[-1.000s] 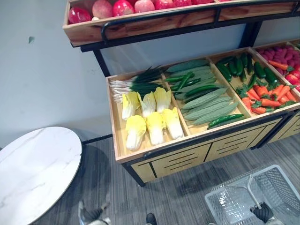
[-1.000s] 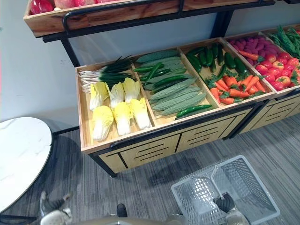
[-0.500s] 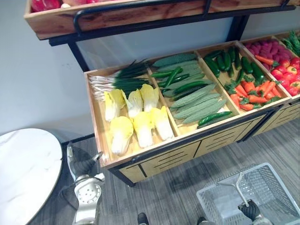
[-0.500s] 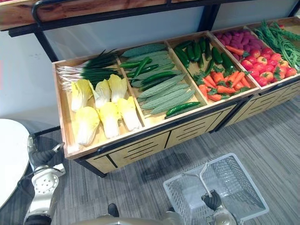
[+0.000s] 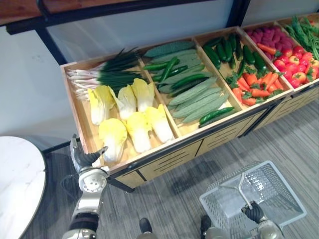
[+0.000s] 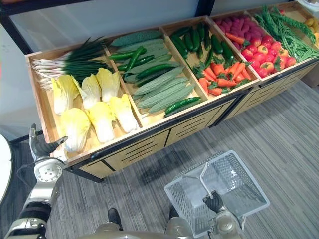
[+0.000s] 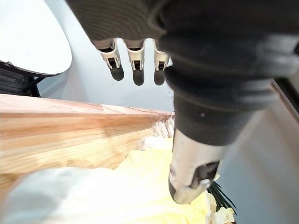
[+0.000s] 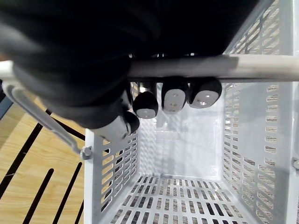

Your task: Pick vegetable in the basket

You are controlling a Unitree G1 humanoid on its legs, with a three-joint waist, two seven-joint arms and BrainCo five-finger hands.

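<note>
1. Left hand (image 5: 83,158): dark ribbed cover, silver fingers (image 7: 136,59) with dark tips, silver thumb (image 7: 190,177).
2. Left arm (image 5: 87,204): silver-grey, a round disc (image 5: 92,180) at the wrist, a dark band lower down.
3. Right hand (image 5: 252,211): dark ribbed cover, dark-tipped fingers (image 8: 174,97).

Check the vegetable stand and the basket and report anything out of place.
One carrot lies on the purple-red heap, a compartment away from the carrot pile. Otherwise the stand looks tidy, and the basket in the right hand looks intact.
</note>
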